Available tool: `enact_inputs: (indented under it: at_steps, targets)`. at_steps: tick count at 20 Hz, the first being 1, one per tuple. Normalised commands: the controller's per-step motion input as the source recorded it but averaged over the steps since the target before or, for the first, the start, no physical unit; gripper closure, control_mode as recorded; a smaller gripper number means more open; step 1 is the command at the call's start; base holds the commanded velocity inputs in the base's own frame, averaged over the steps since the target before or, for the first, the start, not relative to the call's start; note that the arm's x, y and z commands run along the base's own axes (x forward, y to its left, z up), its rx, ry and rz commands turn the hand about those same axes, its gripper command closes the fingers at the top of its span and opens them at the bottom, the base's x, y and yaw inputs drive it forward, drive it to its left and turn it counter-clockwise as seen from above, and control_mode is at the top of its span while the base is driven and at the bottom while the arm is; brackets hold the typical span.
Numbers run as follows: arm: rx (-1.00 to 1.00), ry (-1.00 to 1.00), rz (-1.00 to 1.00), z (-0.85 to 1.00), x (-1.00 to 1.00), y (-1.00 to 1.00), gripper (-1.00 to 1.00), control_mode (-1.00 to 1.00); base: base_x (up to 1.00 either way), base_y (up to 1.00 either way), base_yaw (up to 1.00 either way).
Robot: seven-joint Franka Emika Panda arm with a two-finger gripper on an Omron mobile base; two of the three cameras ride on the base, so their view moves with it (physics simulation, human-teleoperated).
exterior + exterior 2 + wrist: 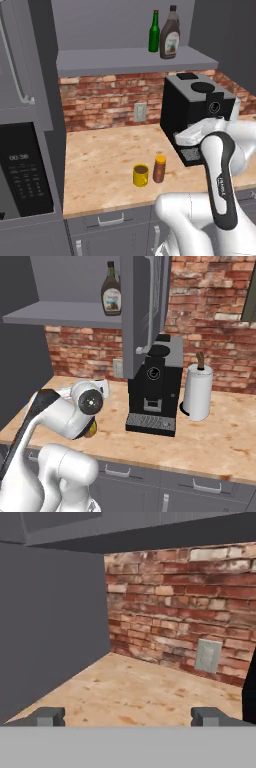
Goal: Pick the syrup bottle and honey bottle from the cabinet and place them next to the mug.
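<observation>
While your claw [128,716] is hanging released with nothing in it, the syrup bottle [170,34] is standing upright, cap up, on the cabinet [135,61] shelf; the honey bottle [159,169] is standing upright on the tabletop [105,165] just beside the mug [141,175].

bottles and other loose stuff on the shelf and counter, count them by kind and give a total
Bottles: 3 (slim green glass bottle, tall dark brown syrup bottle, short amber honey bottle with orange cap)
Mugs: 1 (small yellow mug)
Coffee machines: 1 (black coffee machine)
Paper towel rolls: 1 (white paper towel roll)
Total: 6
</observation>
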Motion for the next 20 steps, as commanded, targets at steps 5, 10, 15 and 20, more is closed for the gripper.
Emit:
enact_inputs:
  at_steps: [5,10,15,20]
  targets:
    - [0.0,0.02,-0.29,0.82,-0.39,0.05,-1.0,-1.0,0.0,0.0,0.0]
    - [0.0,0.04,-0.37,0.72,-0.23,0.02,-1.0,-1.0,0.0,0.0,0.0]
    - [0.0,0.02,-0.45,0.63,-0.15,0.12,-1.0,-1.0,0.0,0.0,0.0]
    - [0.0,0.07,-0.49,0.82,-0.09,0.0,-1.0,-1.0,0.0,0.0,0.0]
